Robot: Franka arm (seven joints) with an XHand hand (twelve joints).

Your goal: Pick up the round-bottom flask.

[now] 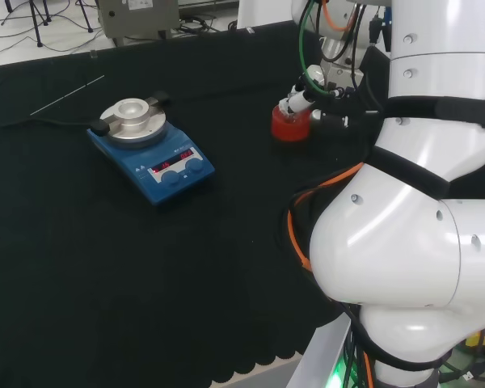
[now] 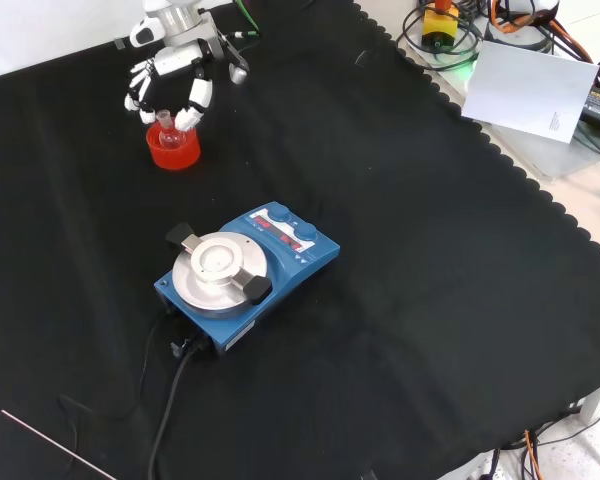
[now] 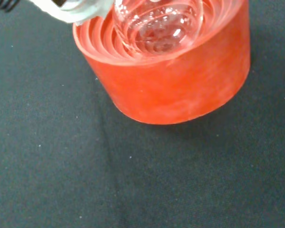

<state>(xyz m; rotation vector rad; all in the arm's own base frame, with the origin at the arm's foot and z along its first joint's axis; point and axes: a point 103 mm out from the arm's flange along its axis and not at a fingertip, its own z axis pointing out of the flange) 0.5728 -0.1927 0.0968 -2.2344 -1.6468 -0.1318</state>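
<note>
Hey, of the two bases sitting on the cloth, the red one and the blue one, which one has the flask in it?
The red ribbed stand, right under the hand, holds the round-bottom flask. The blue hotplate stirrer carries only its bare metal top plate.

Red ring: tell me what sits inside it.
A clear glass flask rests bulb-down in the red ring. The hand hovers around its neck; the ring's wall hides the bulb's underside.
</note>
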